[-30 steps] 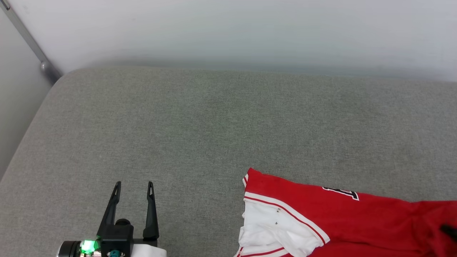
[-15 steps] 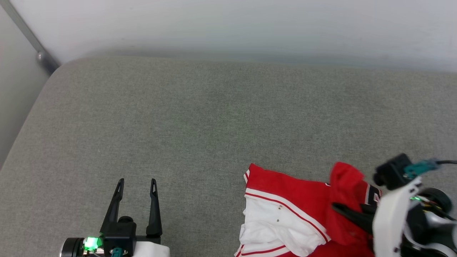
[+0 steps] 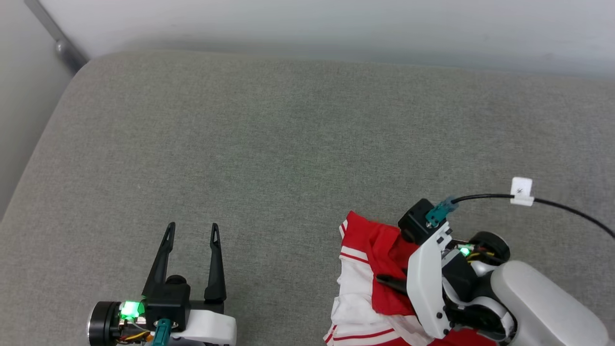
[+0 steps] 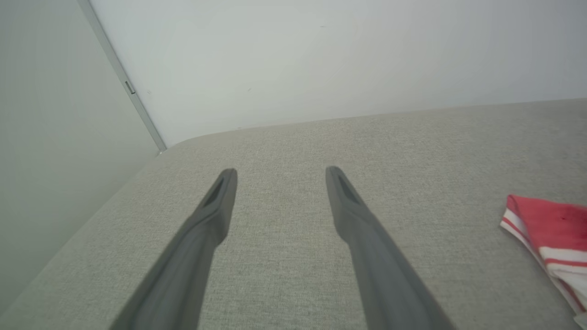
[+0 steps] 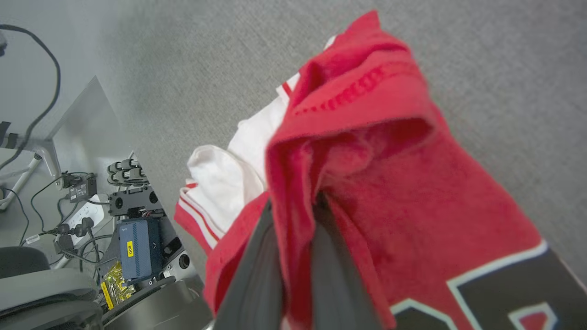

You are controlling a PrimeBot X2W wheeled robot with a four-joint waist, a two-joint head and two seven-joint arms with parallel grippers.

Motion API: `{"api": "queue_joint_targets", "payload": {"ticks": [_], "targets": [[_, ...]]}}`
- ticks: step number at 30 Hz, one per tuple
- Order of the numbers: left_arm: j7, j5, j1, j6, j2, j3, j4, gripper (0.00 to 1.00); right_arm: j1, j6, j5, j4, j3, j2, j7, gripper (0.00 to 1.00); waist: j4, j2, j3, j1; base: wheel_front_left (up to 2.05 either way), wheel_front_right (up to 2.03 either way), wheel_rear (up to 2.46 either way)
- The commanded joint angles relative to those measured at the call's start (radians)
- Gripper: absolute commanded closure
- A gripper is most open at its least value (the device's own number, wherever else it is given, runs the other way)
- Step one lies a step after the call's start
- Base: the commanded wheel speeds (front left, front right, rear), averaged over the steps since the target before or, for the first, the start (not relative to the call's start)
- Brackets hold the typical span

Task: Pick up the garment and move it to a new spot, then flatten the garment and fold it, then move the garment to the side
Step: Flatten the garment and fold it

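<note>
A black cable with a white tag [image 3: 485, 196] is trailing over the grey fabric-covered worktop [image 3: 269, 144] beside the right arm. A grey metal pole [image 3: 60, 45] is running up the pale wall [image 3: 307, 24] past the far left corner. The red jersey-style T-shirt with white sleeves [image 3: 379, 259] is lying bunched on the near right part, and the right jaws are pressing together on a red fold of it. The left jaws are standing spread over bare fabric, well apart from the shirt. Open worktop is stretching away to the left and towards the wall.

A grey fabric surface [image 3: 288, 144] meets a pale wall [image 3: 336, 24], metal strip [image 3: 61, 48] at the corner.
</note>
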Motion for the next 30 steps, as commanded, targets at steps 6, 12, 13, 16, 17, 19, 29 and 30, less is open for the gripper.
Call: {"api": "queue_joint_targets", "payload": {"ticks": [6, 12, 13, 16, 17, 19, 29, 30], "targets": [[-0.002, 0.003, -0.009, -0.002, -0.004, 0.007, 0.001, 0.0, -0.042, 0.0, 0.023, 0.115, 0.087, 0.006, -0.071, 1.0, 0.008, 0.0, 0.008, -0.0001, 0.0, 0.0, 0.0], [-0.002, 0.005, 0.019, -0.004, -0.005, 0.014, 0.001, 0.0, -0.081, 0.0, 0.006, 0.081, 0.144, -0.034, -0.185, 0.0, -0.016, 0.0, -0.032, -0.0001, 0.0, 0.0, 0.0], [-0.002, 0.005, 0.023, -0.003, -0.003, 0.016, 0.001, 0.0, -0.086, 0.0, -0.003, 0.062, 0.142, -0.046, -0.214, 0.0, -0.021, 0.0, -0.043, -0.0001, 0.0, 0.0, 0.0], [-0.002, -0.006, 0.045, -0.006, 0.001, 0.029, -0.004, 0.0, -0.062, 0.0, -0.055, -0.002, 0.025, -0.095, -0.389, 0.0, -0.045, 0.0, -0.083, -0.0001, 0.0, 0.0, 0.0], [-0.002, -0.006, 0.048, -0.008, 0.0, 0.03, -0.007, 0.0, -0.05, 0.0, -0.073, -0.01, -0.008, -0.102, -0.424, 0.0, -0.05, 0.0, -0.089, -0.0001, 0.0, 0.0, 0.0], [-0.002, -0.004, 0.058, -0.01, -0.001, 0.031, -0.011, 0.0, -0.025, 0.0, -0.116, -0.01, -0.098, -0.1, -0.499, 0.0, -0.059, 0.0, -0.1, -0.0001, 0.0, 0.0, 0.0], [-0.002, -0.003, 0.08, -0.02, -0.007, 0.036, -0.017, 0.0, 0.156, 0.0, -0.413, 0.058, -0.515, 0.027, -0.834, 0.0, -0.085, 0.0, -0.134, -0.0001, 0.0, 0.0, 0.0], [-0.002, -0.002, 0.082, -0.023, -0.007, 0.037, -0.017, 0.0, 0.18, 0.0, -0.437, 0.061, -0.546, 0.05, -0.861, 0.0, -0.086, 0.0, -0.137, -0.0001, 0.0, 0.0, 0.0]]}}
